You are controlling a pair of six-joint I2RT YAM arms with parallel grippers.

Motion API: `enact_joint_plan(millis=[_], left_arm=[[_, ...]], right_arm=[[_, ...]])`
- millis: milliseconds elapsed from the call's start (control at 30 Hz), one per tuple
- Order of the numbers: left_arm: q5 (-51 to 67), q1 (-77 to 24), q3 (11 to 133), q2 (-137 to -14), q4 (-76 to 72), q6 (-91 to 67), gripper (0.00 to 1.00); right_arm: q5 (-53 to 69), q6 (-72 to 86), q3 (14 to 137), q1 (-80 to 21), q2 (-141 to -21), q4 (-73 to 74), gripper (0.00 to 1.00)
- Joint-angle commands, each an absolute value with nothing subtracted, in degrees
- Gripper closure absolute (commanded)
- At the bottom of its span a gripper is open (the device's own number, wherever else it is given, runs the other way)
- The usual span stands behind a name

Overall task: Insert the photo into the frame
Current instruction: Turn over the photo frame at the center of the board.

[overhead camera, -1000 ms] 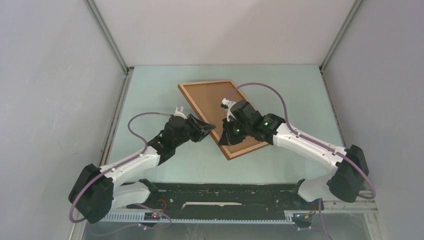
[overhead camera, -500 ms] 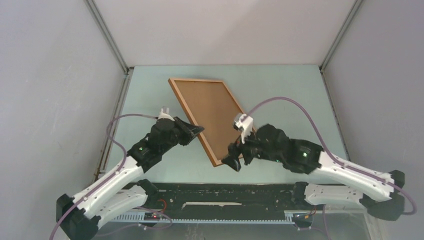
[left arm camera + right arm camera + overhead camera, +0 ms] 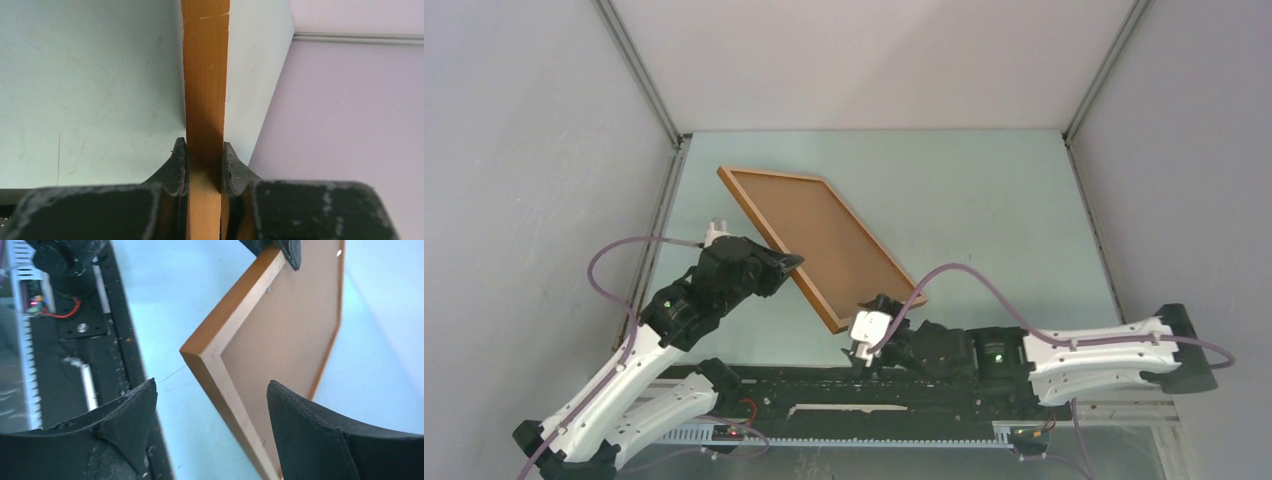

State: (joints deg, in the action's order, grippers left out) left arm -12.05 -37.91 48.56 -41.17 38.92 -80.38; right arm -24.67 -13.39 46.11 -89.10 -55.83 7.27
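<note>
The frame (image 3: pixel 769 220) is a thin orange-brown wooden rectangle held slantwise above the table, with a brown board (image 3: pixel 824 235) filling it. My left gripper (image 3: pixel 789 264) is shut on the frame's left rail. In the left wrist view that rail (image 3: pixel 205 75) runs straight up between the pinching fingers of the left gripper (image 3: pixel 204 152). My right gripper (image 3: pixel 876 312) stands open just off the frame's near corner. In the right wrist view that corner (image 3: pixel 200 352) lies ahead of the right gripper (image 3: pixel 210 395), untouched. The photo is out of view.
The pale green table (image 3: pixel 1004 220) is walled by grey panels at the left, back and right. A black rail (image 3: pixel 804 385) with the arm bases runs along the near edge. Purple cables loop over both arms.
The frame has slid left and turned with my left gripper, which has closed tighter on its rail. My right gripper has opened, left the frame and pulled back to the near edge.
</note>
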Motion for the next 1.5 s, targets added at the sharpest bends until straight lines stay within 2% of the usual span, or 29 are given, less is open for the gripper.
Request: enact_joint_plan(millis=[0, 500, 567, 633, 700, 733, 767, 867, 900, 933, 967, 1033, 1167, 1233, 1467], left_arm=[[-15.95, -37.94, 57.3, -38.5, 31.3, -83.04, 1.0], [-17.49, -37.89, 62.23, -39.43, 38.36, -87.83, 1.0], [-18.08, -37.92, 62.26, -39.34, 38.49, -88.11, 1.0], [-18.5, -37.93, 62.27, -39.36, 38.46, -88.17, 1.0], [-19.12, -37.94, 62.14, -39.29, 38.22, -88.29, 0.99], [-19.43, -37.93, 62.13, -39.19, 37.97, -88.27, 0.9], [-19.81, -37.96, 62.25, -39.12, 37.66, -88.06, 0.76], [-21.14, -37.92, 63.37, -38.56, 36.97, -86.14, 0.28], [-22.25, -37.94, 64.34, -38.38, 37.46, -84.92, 0.13], [-23.5, -37.91, 65.65, -38.23, 38.12, -83.39, 0.04], [-24.75, -37.9, 67.29, -38.11, 38.89, -81.64, 0.01], [-27.13, -37.96, 70.6, -37.7, 39.64, -76.74, 0.0], [-31.45, -37.9, 73.68, -35.83, 40.63, -70.0, 0.0], [-32.82, -37.95, 72.56, -34.27, 40.78, -69.6, 0.0], [-34.54, -37.88, 69.52, -31.67, 40.5, -67.8, 0.0]], right_arm=[[-34.58, -25.85, 44.91, -91.64, -60.54, -10.5, 0.14], [-46.07, -42.65, 41.13, -91.82, -74.08, -36.1, 0.3], [-45.89, -42.39, 40.87, -91.2, -73.99, -37.46, 0.39], [-44.75, -39.9, 40.8, -89.65, -72.94, -36.88, 0.61], [-41.55, -35.55, 40.63, -87.73, -70.84, -33.69, 0.76], [-39.79, -33.48, 40.53, -86.58, -69.61, -31.82, 0.81], [-37.68, -31.67, 40.5, -85.35, -68.54, -29.95, 0.87], [-31.56, -28.06, 40.39, -81.54, -65.01, -24.93, 1.0], [-29.35, -26.68, 40.36, -80.1, -63.38, -23.33, 1.0], [-26.78, -25.02, 40.08, -78.26, -61.59, -22.05, 1.0], [-22.69, -22.97, 39.86, -76.18, -59.49, -20.08, 1.0], [-12.52, -16.3, 40.01, -69.87, -55.29, -16.11, 1.0], [19.6, 0.32, 40.51, -48.34, -50.68, -10.82, 1.0], [30.71, 7.49, 40.52, -38.95, -51.65, -11.36, 1.0], [50.68, 23.09, 40.52, -27.04, -60.2, -21.55, 1.0]])
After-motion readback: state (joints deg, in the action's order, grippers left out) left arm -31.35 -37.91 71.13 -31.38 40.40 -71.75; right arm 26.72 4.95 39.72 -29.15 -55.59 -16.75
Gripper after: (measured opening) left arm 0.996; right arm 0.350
